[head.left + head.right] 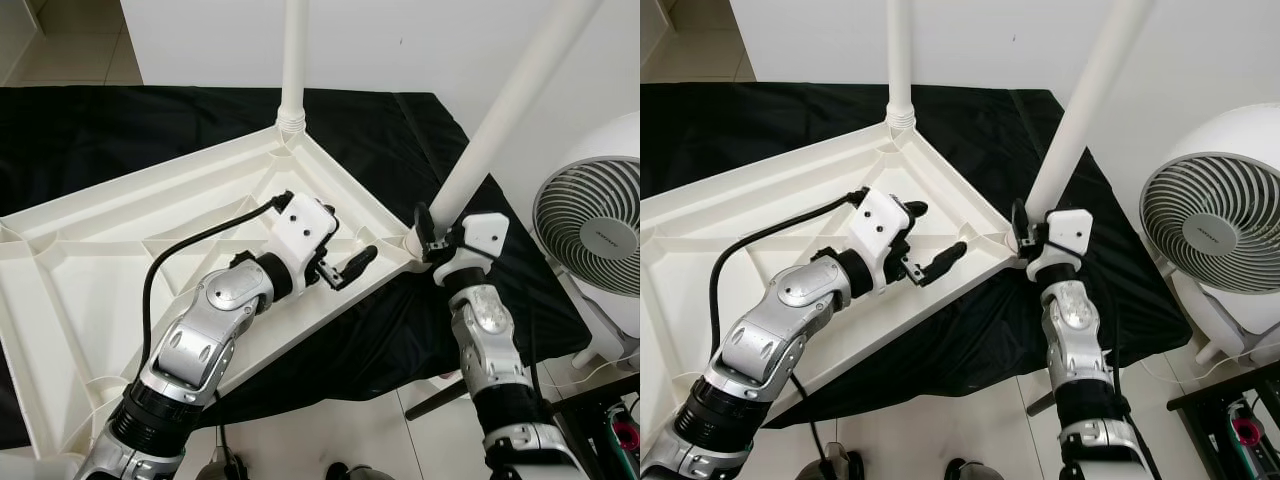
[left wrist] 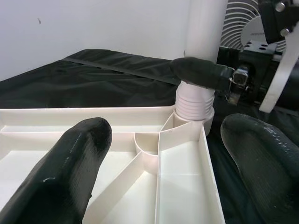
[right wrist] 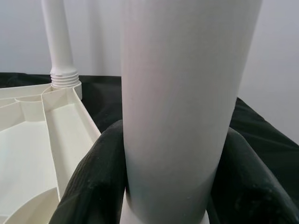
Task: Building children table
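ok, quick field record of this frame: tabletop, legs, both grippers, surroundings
tabletop: white, upside down, ribbed underside up, on black cloth
far leg: upright in far corner socket
near leg: seated at right corner, leaning
right gripper: jaws shut on near leg at its base
left gripper: jaws open, over tabletop rim, aimed toward near leg
fan: white, on the robot's right

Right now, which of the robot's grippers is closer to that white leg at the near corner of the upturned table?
The right. The right gripper clasps the near-corner leg at its base, while the left gripper hovers open over the tabletop underside, short of it.
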Available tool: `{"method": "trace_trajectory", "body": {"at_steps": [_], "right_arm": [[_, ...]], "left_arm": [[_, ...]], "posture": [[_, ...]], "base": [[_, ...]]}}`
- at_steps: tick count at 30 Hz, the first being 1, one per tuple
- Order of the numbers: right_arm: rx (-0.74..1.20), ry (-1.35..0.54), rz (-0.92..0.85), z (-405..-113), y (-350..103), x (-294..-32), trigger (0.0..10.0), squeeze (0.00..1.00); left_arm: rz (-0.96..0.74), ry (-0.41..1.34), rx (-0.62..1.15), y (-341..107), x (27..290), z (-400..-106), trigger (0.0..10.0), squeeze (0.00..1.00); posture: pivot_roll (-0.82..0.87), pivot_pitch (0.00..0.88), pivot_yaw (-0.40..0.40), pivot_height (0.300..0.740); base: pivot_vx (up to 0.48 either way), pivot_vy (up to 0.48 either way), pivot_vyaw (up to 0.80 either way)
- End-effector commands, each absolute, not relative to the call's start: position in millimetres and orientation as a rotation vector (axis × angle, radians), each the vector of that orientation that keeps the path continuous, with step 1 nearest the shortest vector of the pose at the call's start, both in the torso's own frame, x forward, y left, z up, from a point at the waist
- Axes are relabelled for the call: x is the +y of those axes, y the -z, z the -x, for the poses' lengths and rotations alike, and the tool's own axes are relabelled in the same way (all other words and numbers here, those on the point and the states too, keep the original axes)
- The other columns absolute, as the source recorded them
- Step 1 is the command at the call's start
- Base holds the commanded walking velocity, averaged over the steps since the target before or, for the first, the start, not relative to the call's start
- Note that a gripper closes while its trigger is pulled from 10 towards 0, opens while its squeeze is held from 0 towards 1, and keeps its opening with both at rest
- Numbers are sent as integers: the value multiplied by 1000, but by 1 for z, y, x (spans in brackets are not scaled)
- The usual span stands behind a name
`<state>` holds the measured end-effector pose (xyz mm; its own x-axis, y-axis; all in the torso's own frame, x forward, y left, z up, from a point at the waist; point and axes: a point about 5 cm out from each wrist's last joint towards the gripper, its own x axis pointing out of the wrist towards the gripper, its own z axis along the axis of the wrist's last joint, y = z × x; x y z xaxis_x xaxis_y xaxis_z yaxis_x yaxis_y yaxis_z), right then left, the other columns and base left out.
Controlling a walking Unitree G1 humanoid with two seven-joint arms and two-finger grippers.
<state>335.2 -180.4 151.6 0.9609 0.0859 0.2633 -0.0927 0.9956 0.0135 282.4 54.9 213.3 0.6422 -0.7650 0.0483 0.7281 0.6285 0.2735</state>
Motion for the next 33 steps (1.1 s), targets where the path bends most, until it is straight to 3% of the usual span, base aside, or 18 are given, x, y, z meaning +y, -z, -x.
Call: {"method": "trace_trajectory", "body": {"at_steps": [1,16,26,33], "right_arm": [[31,-21,-96,-327,-97,-193,10000,0],[62,0,-152,-326,-90,-191,10000,0],[-156,59,-222,-304,-96,-192,10000,0],[-49,42,-164,-311,-91,-194,10000,0]], "left_arm": [[-239,889,-165,-215,53,-280,10000,0],[-239,884,-166,-216,55,-279,10000,0],[-233,884,-163,-217,55,-278,10000,0],[-230,887,-164,-217,53,-278,10000,0]], "posture": [[90,164,-40,740],[96,169,-42,740],[91,177,-40,740],[86,177,-40,740]], "base": [[0,0,0],[0,0,0],[0,0,0],[0,0,0]]}}
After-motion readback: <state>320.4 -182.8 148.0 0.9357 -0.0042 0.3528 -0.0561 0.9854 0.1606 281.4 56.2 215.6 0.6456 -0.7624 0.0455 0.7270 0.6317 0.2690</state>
